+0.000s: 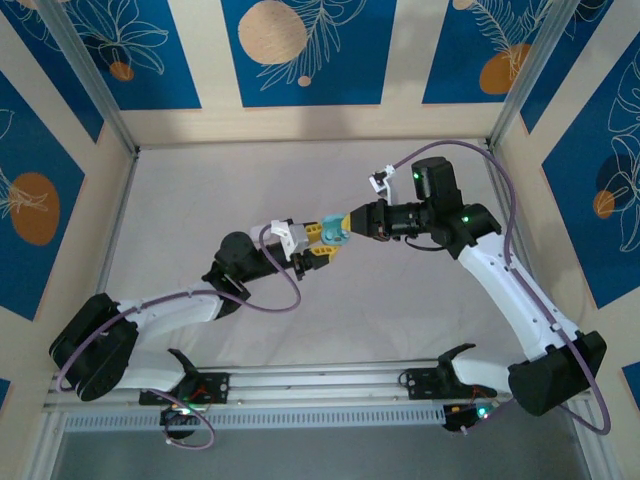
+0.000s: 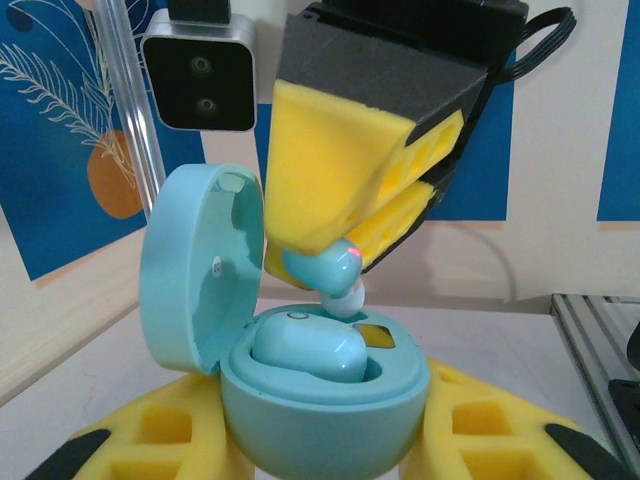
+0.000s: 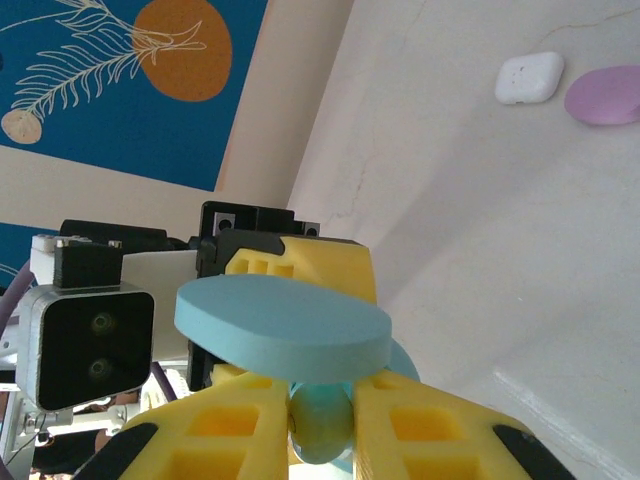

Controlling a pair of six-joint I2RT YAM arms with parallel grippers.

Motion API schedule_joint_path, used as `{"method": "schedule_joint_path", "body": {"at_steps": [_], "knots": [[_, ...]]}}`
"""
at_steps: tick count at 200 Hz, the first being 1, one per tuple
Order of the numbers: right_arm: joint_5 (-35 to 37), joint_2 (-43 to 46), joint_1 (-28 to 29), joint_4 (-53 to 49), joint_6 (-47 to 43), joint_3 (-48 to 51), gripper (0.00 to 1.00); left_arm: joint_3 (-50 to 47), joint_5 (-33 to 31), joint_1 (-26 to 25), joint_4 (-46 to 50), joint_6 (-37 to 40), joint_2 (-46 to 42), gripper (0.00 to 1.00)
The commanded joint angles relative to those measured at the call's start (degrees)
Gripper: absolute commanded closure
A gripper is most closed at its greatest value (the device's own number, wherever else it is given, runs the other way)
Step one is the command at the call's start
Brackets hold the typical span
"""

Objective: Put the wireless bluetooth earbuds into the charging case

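Observation:
My left gripper (image 2: 325, 445) is shut on the base of a teal charging case (image 2: 320, 400), which it holds up off the table. The case's lid (image 2: 195, 270) stands open to the left. One teal earbud (image 2: 305, 350) sits in the case's near slot. My right gripper (image 3: 322, 420) is shut on a second teal earbud (image 3: 322, 428), pinched between its yellow fingers (image 2: 330, 170). This earbud (image 2: 322, 267) hangs just above the case's free slot, white tip (image 2: 345, 299) pointing down. In the top view both grippers (image 1: 318, 243) (image 1: 350, 222) meet at the case (image 1: 332, 232) over the table's middle.
A white charging case (image 3: 528, 77) and a pale purple case (image 3: 603, 95) lie side by side on the white table, away from the grippers. Blue patterned walls with metal posts (image 1: 85, 75) enclose the table.

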State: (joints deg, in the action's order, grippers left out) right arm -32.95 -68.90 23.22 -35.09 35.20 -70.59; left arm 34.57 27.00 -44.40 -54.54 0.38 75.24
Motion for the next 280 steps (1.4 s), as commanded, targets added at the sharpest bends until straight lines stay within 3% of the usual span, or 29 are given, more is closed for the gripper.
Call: {"method": "schedule_joint_path", "body": {"at_steps": [1,280], "knots": [[0.08,-0.35,-0.28,0.42,-0.13,0.64,0.80,1.92,1.54,-0.62,-2.39,-0.73,-0.17,0.81],[3.59,-2.06,1.05,-4.21,-1.88,-1.24,0.73,2.87,-0.55,-0.68,-2.95,-2.18,0.03,0.81]]}}
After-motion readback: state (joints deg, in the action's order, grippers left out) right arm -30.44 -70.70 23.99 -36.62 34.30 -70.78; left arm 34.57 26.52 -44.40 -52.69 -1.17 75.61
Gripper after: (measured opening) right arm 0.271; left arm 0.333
